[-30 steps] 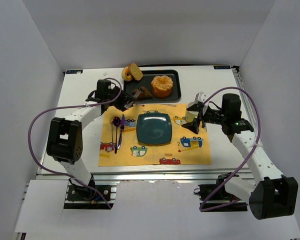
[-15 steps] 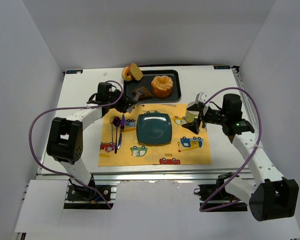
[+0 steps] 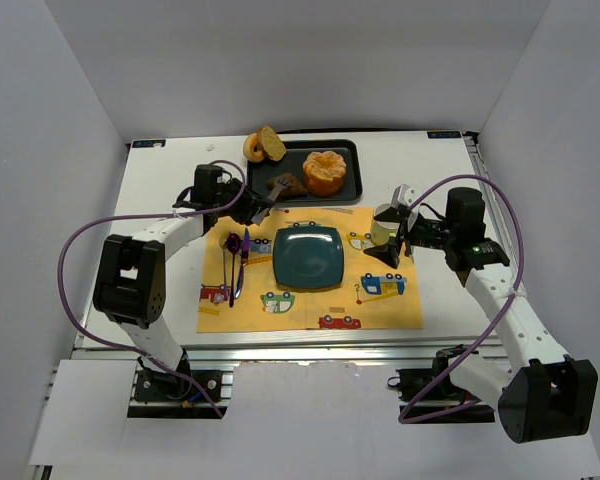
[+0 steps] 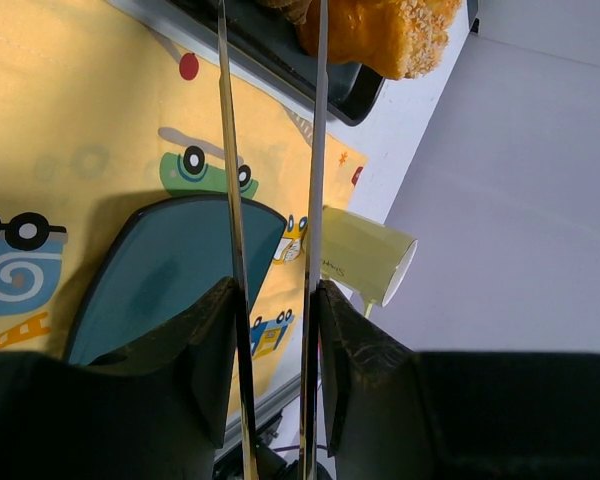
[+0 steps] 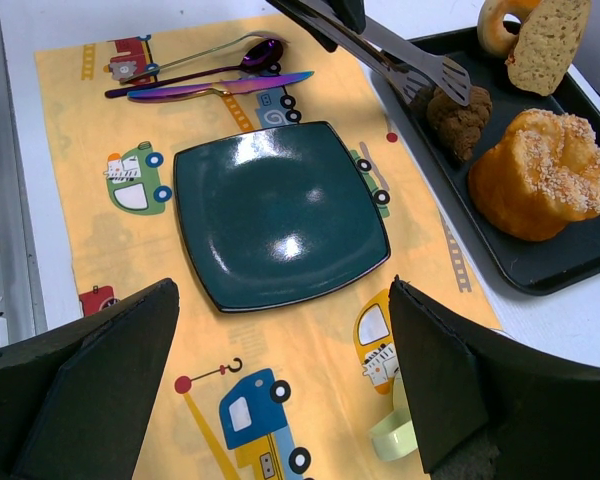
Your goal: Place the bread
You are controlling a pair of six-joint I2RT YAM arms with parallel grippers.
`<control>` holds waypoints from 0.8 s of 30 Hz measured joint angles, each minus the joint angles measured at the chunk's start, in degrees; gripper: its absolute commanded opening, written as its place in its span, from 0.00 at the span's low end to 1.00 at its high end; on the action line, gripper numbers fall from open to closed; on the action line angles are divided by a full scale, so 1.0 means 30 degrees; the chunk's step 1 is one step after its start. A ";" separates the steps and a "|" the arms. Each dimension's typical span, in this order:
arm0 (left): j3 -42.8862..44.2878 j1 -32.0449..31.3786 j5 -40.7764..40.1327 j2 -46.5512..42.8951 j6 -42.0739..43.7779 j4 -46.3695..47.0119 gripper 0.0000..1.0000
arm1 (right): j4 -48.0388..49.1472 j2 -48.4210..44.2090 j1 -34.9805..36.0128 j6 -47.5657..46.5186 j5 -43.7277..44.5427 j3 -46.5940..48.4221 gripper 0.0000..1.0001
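Right wrist view: the bread (image 5: 460,113) lies in the black tray (image 5: 580,255) at the far side of the table, just left of the orange bun (image 5: 540,185) and nearer than the donut (image 5: 498,20).

Left gripper (image 4: 273,320): clamped on a pair of metal tongs (image 5: 390,48), with the blades held a narrow gap apart. Their tips sit at the bread's left edge. Whether they touch it cannot be determined.

Right gripper (image 3: 392,226): spread wide and holding nothing, positioned over a pale green cup (image 4: 365,262) standing upright.

Handling, as judged: the bread looks light, lumpy and crumbly, and soft enough to crush or flake. The blades should straddle its thick middle and close gently. Smooth metal on a rounded crust may slip.

Obscured:
- Left wrist view cuts off the tong tips and nearly all of the bread at its top edge.
- Top view shows the bread too small to read its contact with the tongs.
- The blue plate (image 5: 280,210) is a likely destination, though the task names none.
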 measured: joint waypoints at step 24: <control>0.0350 0.0000 0.0146 -0.1268 0.1421 -0.0481 0.00 | 0.0000 -0.0007 0.0000 0.0007 -0.0066 0.0000 0.89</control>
